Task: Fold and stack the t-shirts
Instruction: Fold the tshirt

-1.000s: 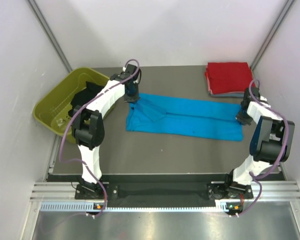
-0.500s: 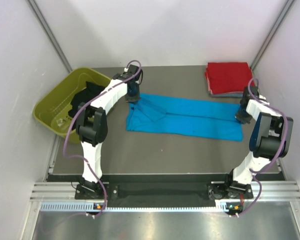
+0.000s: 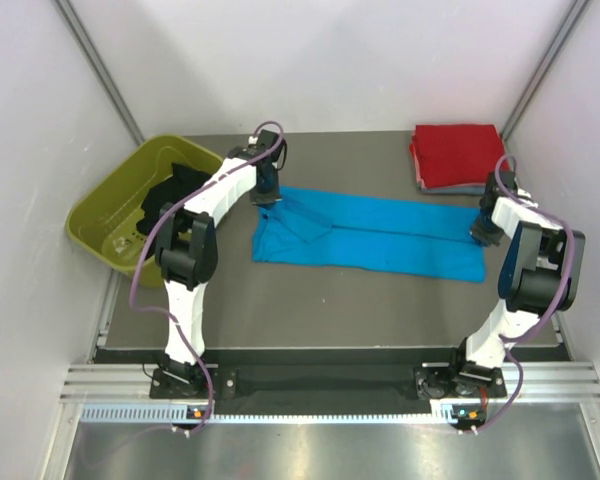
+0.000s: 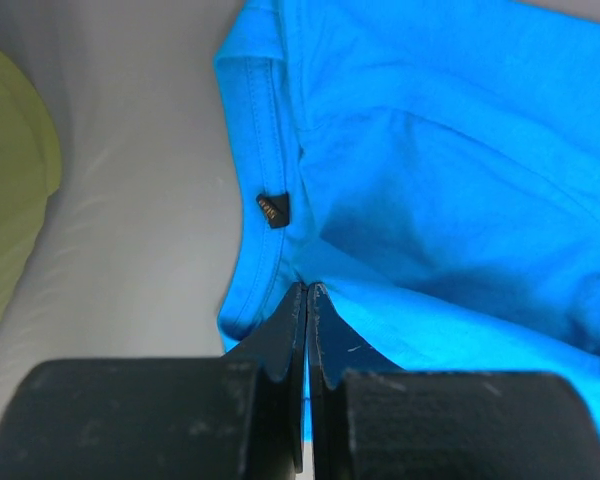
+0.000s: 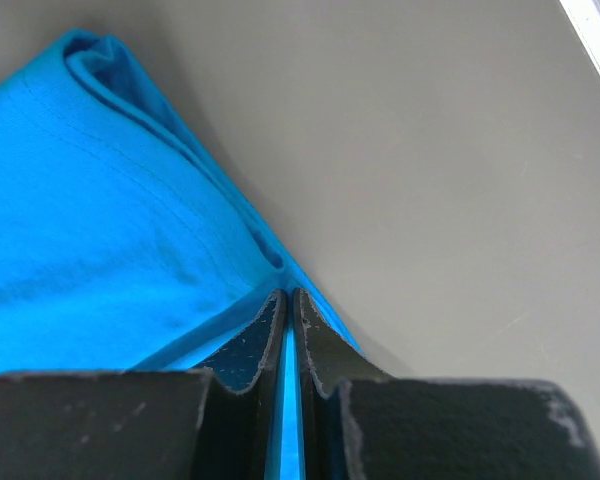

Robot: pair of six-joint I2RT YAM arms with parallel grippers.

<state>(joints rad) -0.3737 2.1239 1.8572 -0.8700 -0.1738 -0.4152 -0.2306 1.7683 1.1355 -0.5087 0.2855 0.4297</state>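
T-shirt (image 3: 370,235), turquoise, long axis left-right across table (image 3: 360,300)

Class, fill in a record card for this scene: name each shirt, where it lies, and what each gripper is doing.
Turquoise t-shirt: folded lengthwise, lying mid-table
Left gripper: shut and empty above its collar end
Right gripper: shut and empty at its opposite end
Red t-shirt: folded, far right corner
Black t-shirt: in the olive tub

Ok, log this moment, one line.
left gripper: shut, empty, over turquoise t-shirt | right gripper: shut, empty, over same shirt | red t-shirt: folded, back right
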